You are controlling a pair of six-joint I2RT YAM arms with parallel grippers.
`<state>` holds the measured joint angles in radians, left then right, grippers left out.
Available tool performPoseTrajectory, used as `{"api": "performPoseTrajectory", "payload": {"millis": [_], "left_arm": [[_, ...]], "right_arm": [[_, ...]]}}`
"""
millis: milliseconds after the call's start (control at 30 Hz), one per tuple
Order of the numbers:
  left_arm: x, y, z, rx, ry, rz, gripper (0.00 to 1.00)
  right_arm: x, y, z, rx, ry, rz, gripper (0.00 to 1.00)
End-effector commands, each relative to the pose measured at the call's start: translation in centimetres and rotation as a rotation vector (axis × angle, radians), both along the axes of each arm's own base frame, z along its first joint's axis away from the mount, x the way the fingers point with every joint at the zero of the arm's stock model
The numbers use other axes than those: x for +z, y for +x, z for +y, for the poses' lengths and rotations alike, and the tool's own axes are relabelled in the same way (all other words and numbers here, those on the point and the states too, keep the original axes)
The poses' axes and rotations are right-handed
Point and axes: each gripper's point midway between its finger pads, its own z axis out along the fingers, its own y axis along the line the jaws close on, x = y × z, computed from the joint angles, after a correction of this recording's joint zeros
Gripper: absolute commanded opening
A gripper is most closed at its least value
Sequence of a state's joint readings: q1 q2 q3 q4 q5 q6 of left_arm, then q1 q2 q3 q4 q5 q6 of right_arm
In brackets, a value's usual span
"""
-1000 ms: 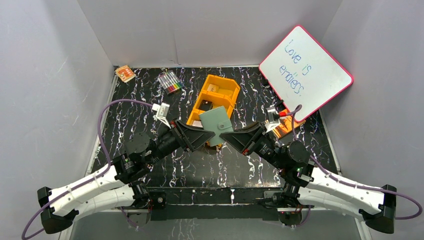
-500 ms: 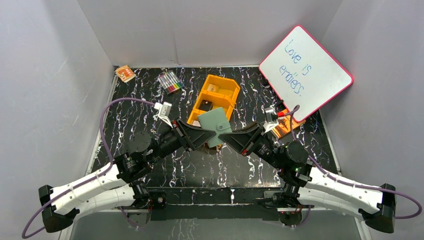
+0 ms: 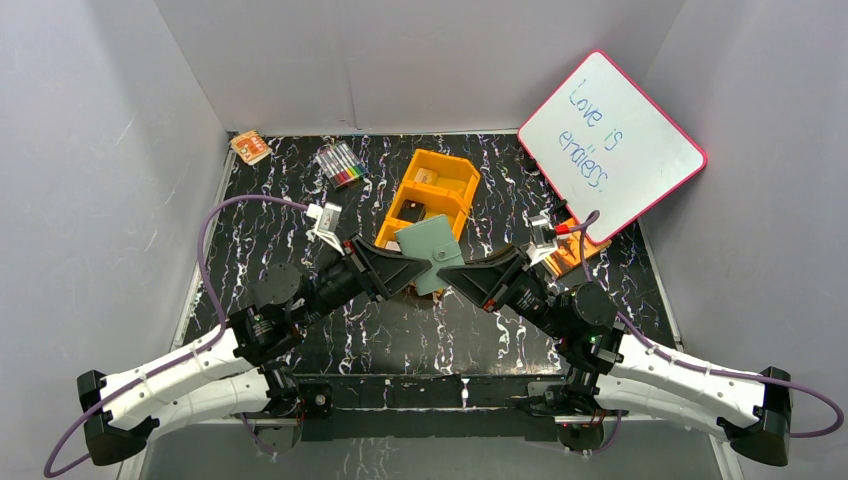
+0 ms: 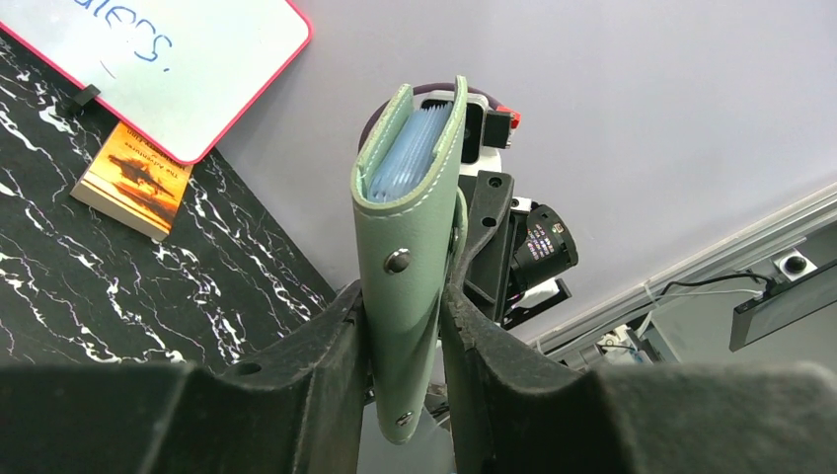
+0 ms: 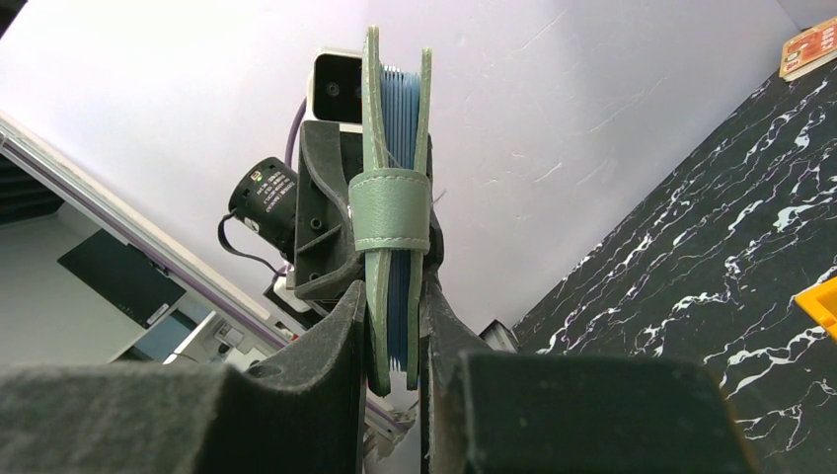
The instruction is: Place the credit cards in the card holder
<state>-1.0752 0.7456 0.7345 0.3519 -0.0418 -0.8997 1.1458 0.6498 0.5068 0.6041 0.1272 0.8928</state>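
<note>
The card holder [image 3: 432, 250], a sage-green wallet, hangs above the table's middle, held by my right gripper. My left gripper [image 3: 413, 268] is closing on its folded spine edge, where a round snap stud shows [image 4: 398, 261]. In the left wrist view the card holder [image 4: 415, 188] stands upright with its blue-grey pockets at the top. My right gripper [image 3: 455, 272] is shut on the opposite edge. In the right wrist view the card holder [image 5: 393, 212] has its strap wrapped round the two flaps, and my right gripper [image 5: 395, 326] pinches both flaps. The credit cards are out of view.
The orange tray [image 3: 447, 163] sits just behind the wallet. A pink-rimmed whiteboard [image 3: 610, 145] leans at the back right over an orange book [image 3: 568, 258]. A bundle of markers [image 3: 340, 165] and a small orange box [image 3: 250, 147] lie at the back left.
My left gripper has moved in slightly and partly closed around the card holder's spine edge. The right gripper has kept its hold and place.
</note>
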Motion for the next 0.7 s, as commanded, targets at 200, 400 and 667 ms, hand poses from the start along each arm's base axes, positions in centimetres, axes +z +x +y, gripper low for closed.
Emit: {"api": "performPoseTrajectory", "payload": {"millis": [200,400,667], "left_arm": [[3.38,-0.77,0.36,-0.024,-0.085,-0.079,0.27],[3.33,-0.73,0.24,-0.025,-0.081,-0.077,0.36],[3.24,-0.77,0.46,-0.020,-0.081,-0.083,0.00]], "right_arm": [[2.62,-0.57,-0.89,0.012,0.100,-0.036,0.00],[2.42,-0.55,-0.72,0.016,0.095,-0.029,0.00],[2.17,-0.45,-0.78,0.012,0.089,-0.015,0.00]]}}
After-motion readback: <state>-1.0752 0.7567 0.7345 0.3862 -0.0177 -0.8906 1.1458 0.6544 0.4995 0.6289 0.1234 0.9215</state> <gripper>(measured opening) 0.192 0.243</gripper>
